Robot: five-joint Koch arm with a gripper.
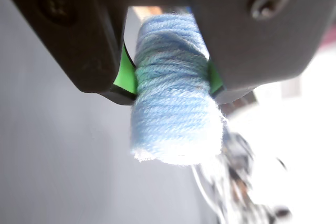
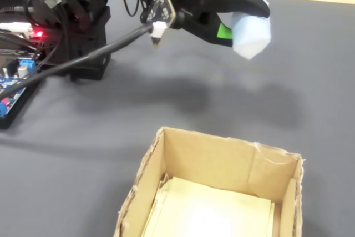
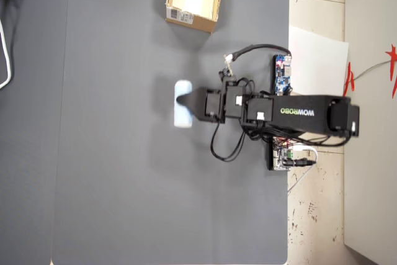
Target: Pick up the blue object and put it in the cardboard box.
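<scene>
1. The gripper point(image 1: 173, 85) was clamped on the blue roll point(image 1: 176, 114); in the wrist view the two dark jaws pressed on its sides, with green pads point(image 1: 124, 74) squeezing the yarn in at the middle.
2. The roll's threads ran across it in ribs, and its lower end stuck out below the jaws with a frayed, whitish edge.
3. In the fixed view the gripper point(image 2: 236, 29) held the roll point(image 2: 252, 36) up in the air above the dark grey mat point(image 2: 310, 81), clear of the surface, with a soft shadow on the mat below.
4. The cardboard box point(image 2: 222, 162) stood open at the bottom of that view, nearer the camera than the roll and apart from it; its inside was pale yellowish.
5. From overhead, the roll point(image 3: 182, 112) sat at the tip of the arm point(image 3: 298, 113), near the middle of the mat point(image 3: 111, 172).
6. The box point(image 3: 192, 22) lay at the top edge of that view, well apart from the roll, with a white label on its lower outer side.
7. A circuit board point(image 3: 283, 74) and cables lay beside the arm's base.
</scene>
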